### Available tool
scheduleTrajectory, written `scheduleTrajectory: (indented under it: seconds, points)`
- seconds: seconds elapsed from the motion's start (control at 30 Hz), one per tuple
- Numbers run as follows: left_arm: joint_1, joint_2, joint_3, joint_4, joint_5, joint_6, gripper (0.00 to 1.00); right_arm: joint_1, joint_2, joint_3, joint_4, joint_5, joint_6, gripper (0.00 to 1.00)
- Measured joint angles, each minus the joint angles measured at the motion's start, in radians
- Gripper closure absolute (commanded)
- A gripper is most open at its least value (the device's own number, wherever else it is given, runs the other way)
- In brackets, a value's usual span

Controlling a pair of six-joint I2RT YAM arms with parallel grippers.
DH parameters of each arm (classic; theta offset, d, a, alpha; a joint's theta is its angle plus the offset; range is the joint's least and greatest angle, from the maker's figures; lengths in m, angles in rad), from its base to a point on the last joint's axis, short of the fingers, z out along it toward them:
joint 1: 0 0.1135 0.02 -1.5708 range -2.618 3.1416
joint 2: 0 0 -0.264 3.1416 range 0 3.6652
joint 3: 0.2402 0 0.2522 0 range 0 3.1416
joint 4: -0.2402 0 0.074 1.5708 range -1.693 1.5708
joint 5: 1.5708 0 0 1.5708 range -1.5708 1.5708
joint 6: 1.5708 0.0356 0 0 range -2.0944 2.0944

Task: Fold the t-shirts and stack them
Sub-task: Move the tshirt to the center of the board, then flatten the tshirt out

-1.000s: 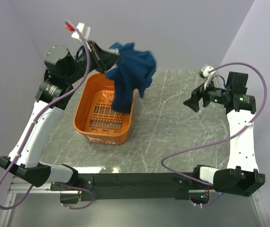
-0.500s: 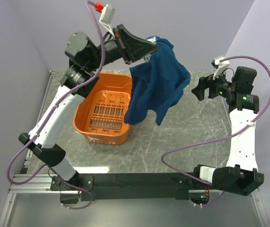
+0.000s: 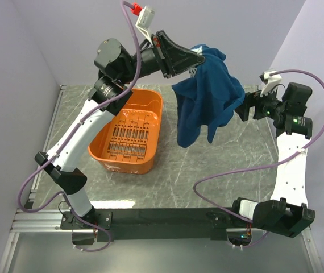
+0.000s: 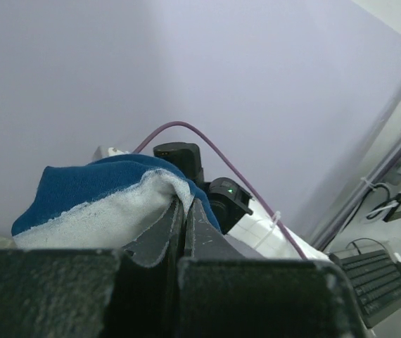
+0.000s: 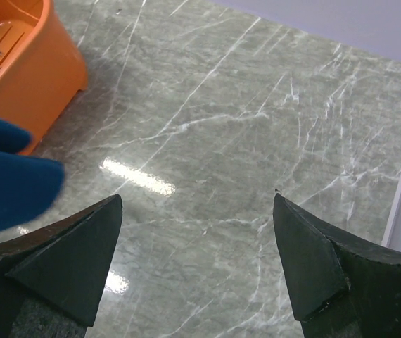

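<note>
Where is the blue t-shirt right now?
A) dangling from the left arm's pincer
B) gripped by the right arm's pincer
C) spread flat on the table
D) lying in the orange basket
A: the t-shirt hangs from the shut left pincer, clear of the orange basket; the right pincer is open and empty.

Overhead overview; wrist close-ups; t-shirt point(image 3: 210, 96) throughout

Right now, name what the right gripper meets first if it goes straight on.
Likely the hanging t-shirt, close ahead of the right gripper from above. Its wrist view shows cloth only at one side, table beyond; depth unclear.
</note>
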Motion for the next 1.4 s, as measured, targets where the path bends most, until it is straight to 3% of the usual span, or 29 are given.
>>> scheduleTrajectory:
  seconds: [0.27, 0.33, 0.37, 0.4, 0.47, 0.5, 0.6, 0.7, 0.97, 1.13, 1.4]
  points:
    - [0.0, -0.037, -0.222, -0.13, -0.103, 0.156, 0.99, -0.006, -0.002, -0.018, 0.002, -0.001, -0.006, 0.06]
    - [0.0, -0.038, -0.291, -0.179, -0.134, 0.194, 0.94, -0.006, -0.004, -0.032, 0.003, -0.002, -0.012, 0.06]
    - [0.0, -0.036, -0.323, -0.212, -0.15, 0.214, 0.89, -0.006, -0.004, -0.04, 0.003, -0.005, -0.014, 0.06]
    - [0.0, -0.032, -0.348, -0.235, -0.164, 0.23, 0.72, -0.006, -0.005, -0.049, 0.004, -0.006, -0.017, 0.06]
    - [0.0, -0.021, -0.401, -0.291, -0.198, 0.272, 0.51, -0.006, -0.005, -0.072, 0.003, -0.01, -0.026, 0.06]
    - [0.0, -0.016, -0.423, -0.308, -0.215, 0.285, 0.35, -0.006, -0.006, -0.087, 0.004, -0.011, -0.033, 0.06]
    - [0.0, -0.013, -0.489, -0.357, -0.266, 0.327, 0.18, -0.006, -0.008, -0.129, -0.001, -0.027, -0.061, 0.06]
    - [0.0, -0.024, -0.53, -0.383, -0.32, 0.367, 0.11, -0.006, -0.011, -0.173, -0.016, -0.059, -0.096, 0.06]
    - [0.017, -0.253, -0.684, -0.418, -0.511, 0.451, 0.08, 0.066, -0.013, -0.288, -0.06, -0.142, -0.17, 0.07]
    - [0.101, -0.446, -0.859, -0.418, -0.587, 0.433, 0.09, 0.127, -0.016, -0.343, -0.061, -0.146, -0.172, 0.07]
    - [0.126, -0.476, -0.962, -0.472, -0.663, 0.382, 0.11, 0.169, -0.01, -0.345, -0.056, -0.142, -0.161, 0.07]
